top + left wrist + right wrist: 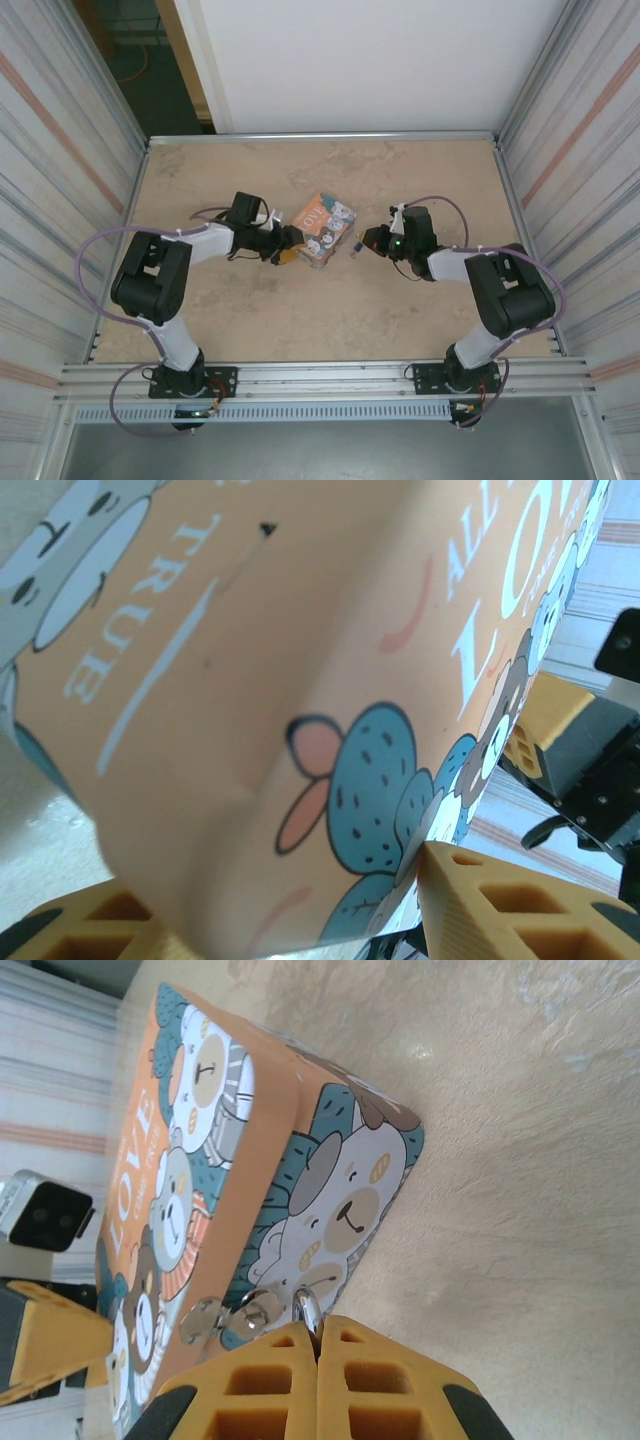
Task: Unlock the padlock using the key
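**Tin clamped on the left, tiny lock at the right claw's tips**

We see the tan counter (300, 320), and near its middle lies the orange tin (322, 228), printed with bears and the word LOVE. The left claw (288, 247) is clamped on the tin's left end, with its yellow fingers (490, 905) set on either side of the tin. The right claw (367, 242) sits just off the tin's right end, its two tips pressed together. From the top view, the padlock (354, 244) is a tiny blue speck between that claw and the tin, close against the claw but clear of the tin. We cannot tell whether it touches the claw. In the right wrist view, the tips pinch a small shiny metal loop (307, 1308) that pokes out of their seam. It sits just beside the silver latch (225, 1318) on the tin's side. We cannot tell whether this loop is the key.
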{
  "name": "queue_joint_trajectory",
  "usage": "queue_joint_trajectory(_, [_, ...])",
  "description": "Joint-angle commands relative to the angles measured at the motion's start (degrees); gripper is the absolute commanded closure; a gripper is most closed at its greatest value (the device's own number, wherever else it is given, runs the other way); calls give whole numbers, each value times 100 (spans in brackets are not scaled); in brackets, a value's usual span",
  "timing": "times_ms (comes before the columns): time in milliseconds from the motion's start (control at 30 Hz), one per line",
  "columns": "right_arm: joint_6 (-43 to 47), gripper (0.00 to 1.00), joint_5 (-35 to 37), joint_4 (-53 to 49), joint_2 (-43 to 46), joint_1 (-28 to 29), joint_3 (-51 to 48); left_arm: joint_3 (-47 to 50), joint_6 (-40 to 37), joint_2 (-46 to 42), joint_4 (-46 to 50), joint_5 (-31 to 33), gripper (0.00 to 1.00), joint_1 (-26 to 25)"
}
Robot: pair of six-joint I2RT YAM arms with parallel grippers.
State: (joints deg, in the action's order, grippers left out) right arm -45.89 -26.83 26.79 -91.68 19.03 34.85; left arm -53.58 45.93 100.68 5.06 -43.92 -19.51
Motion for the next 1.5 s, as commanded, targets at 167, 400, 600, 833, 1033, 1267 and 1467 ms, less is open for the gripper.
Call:
queue_joint_trajectory(167, [906,100,106,-1596,948,-27,237,-301,-350,100,792,486,48,416])
queue_joint_trajectory(400, [1184,100,120,-2393,1488,-11,299,-586,-413,90,891,487,41,474])
queue_joint_trajectory(600, [1451,100,158,-3135,1844,112,433,-596,-456,-240,933,519,36,483])
queue_joint_trajectory(833, [1704,100,169,-3879,2198,289,619,-284,-580,-1162,909,943,34,492])
queue_joint_trajectory(1033, [1817,100,190,-4371,2349,482,791,-31,-1140,-2266,1339,1749,32,496])
queue_joint_trajectory(1267, [1925,100,302,-4937,2404,861,962,158,-1804,-3745,2081,2892,25,509])
queue_joint_trajectory(1467, [1899,100,502,-5281,2475,1233,1001,518,-2021,-4877,2253,3821,16,602])
